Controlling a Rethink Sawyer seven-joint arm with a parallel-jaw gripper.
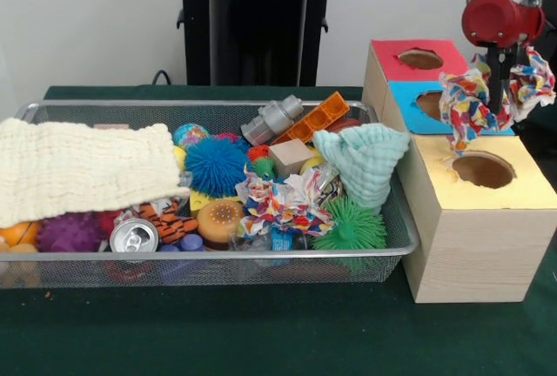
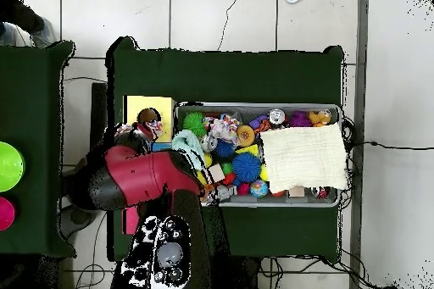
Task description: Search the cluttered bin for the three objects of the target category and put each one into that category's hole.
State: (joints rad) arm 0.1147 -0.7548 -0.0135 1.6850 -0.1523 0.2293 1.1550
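My gripper [image 1: 497,97] hangs over the pale wooden box [image 1: 470,245], shut on a printed cloth [image 1: 466,106] that dangles just above and behind the yellow-surround hole [image 1: 484,170]. A second printed cloth [image 1: 280,200] lies crumpled in the wire-mesh bin [image 1: 209,258], near its front right; it also shows in the overhead view [image 2: 225,126]. No third printed cloth shows. In the overhead view the red arm [image 2: 136,180] reaches toward the yellow hole [image 2: 149,117] and hides the gripper.
The bin also holds a cream waffle cloth [image 1: 83,167], a mint-green cloth [image 1: 361,158], a blue spiky ball [image 1: 215,165], a green spiky ball [image 1: 351,228], a can [image 1: 134,237] and several toys. Blue-surround [image 1: 431,102] and red-surround [image 1: 419,58] holes lie behind the yellow one.
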